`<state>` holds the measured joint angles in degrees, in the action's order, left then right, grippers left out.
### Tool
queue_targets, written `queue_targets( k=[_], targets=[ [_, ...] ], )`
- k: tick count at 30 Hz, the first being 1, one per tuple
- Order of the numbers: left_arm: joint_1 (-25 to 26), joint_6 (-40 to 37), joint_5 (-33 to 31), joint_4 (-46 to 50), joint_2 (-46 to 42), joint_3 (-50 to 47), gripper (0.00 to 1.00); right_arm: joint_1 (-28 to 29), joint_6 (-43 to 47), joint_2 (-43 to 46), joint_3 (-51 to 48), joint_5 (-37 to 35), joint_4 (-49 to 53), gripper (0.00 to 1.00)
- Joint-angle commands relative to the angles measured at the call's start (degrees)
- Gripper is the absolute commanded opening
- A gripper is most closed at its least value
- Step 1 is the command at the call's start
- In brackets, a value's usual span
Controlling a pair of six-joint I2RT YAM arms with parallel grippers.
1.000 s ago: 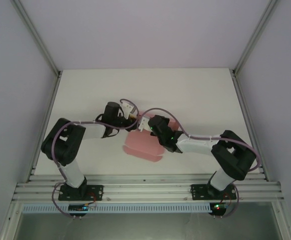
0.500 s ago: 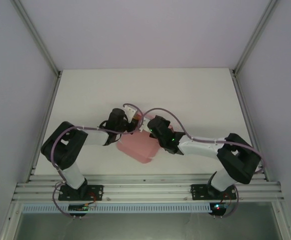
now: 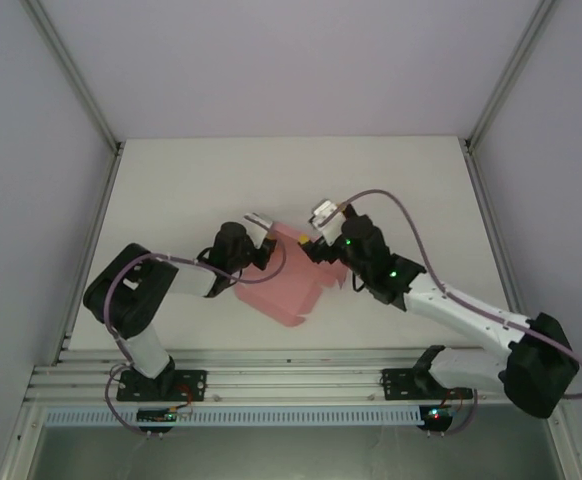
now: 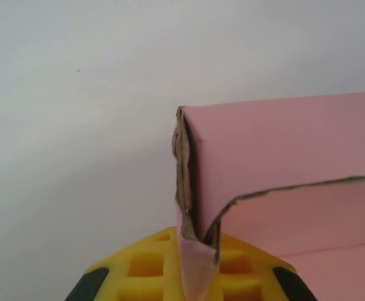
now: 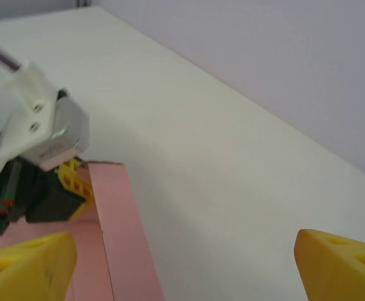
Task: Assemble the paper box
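Observation:
The paper box [image 3: 289, 285] is a pale-pink card shape with raised walls, lying mid-table between the two arms. My left gripper [image 3: 267, 246] is shut on its far left corner. In the left wrist view the yellow fingers [image 4: 146, 266] pinch a folded card corner [image 4: 198, 260], and the pink wall [image 4: 283, 141] runs off to the right. My right gripper [image 3: 323, 232] hovers over the box's far right edge. Its yellow fingers [image 5: 26, 263] stand wide apart with nothing between them. The box wall [image 5: 116, 232] lies below, near its left finger.
The white tabletop [image 3: 391, 190] stretches out behind and to both sides of the box. Grey enclosure walls and aluminium posts [image 3: 79, 90] border it. The left arm's white wrist mount [image 5: 41, 122] sits close to the right gripper's left finger.
My right gripper has opened, let go of the box and lifted up. My left gripper has shut on the box's corner. The box has shifted slightly left.

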<state>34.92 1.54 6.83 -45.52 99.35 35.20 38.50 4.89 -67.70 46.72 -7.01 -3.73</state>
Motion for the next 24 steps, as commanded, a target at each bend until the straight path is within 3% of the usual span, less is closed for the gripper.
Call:
queue_targets(
  k=[1, 10, 18, 21, 24],
  targets=[
    [0.7, 0.6, 0.9, -7.0, 2.1, -0.3, 0.0, -4.2, -11.0, -4.3, 5.4, 7.2, 7.5, 0.93],
    [1.0, 0.0, 0.1, -8.4, 5.2, 0.7, 0.0, -7.9, -12.8, -21.0, 16.8, 16.6, 14.4, 0.88],
    [1.0, -0.1, -0.1, -5.5, 5.8, 1.4, 0.05, -4.1, -10.0, -32.7, 24.7, 12.6, 22.3, 0.83],
    [1.1, 0.5, -0.7, -5.0, 5.4, 1.5, 0.12, -3.3, -9.5, -34.4, 24.4, 11.2, 24.2, 0.81],
    [1.1, 1.0, -2.0, -3.9, 5.0, 2.0, 0.13, -3.0, -9.6, -34.9, 22.7, 10.7, 24.3, 0.79]
  ],
)
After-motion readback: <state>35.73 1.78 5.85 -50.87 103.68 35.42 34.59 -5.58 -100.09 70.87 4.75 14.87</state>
